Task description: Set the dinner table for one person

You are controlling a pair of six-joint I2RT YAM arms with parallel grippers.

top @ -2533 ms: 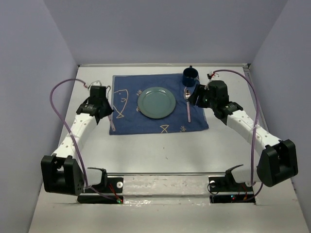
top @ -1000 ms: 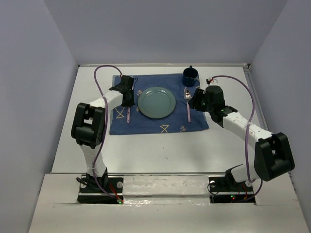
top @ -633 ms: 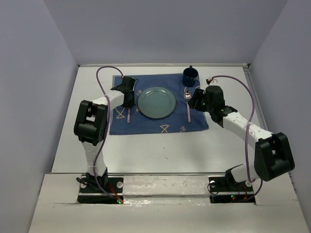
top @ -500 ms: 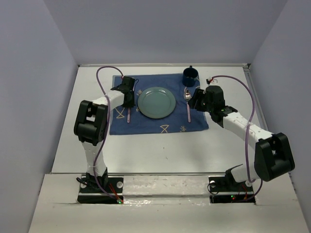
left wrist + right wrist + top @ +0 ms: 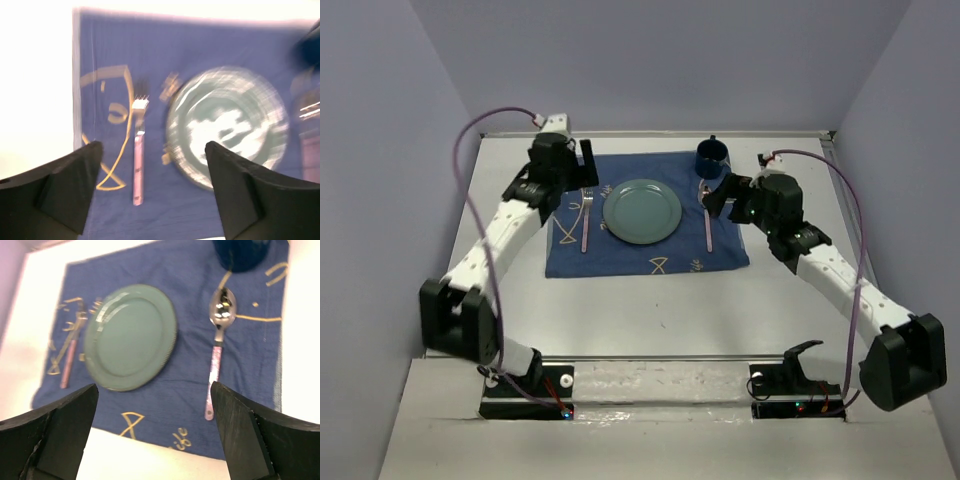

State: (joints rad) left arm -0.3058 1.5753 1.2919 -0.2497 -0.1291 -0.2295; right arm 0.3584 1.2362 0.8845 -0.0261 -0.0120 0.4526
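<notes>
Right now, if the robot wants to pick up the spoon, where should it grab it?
Probably its pink handle, coming straight down and pinching across the narrow width. The spoon lies flat on the blue cloth, so no side gives a way under. The handle is straight and slim; the shiny bowl is rounded and close to the mug.

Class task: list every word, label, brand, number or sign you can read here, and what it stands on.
None can be read.
The blue cloth bears only gold fish outlines and small curls, not legible as letters.
The plate, spoon, fork and cup show no marking.
</notes>
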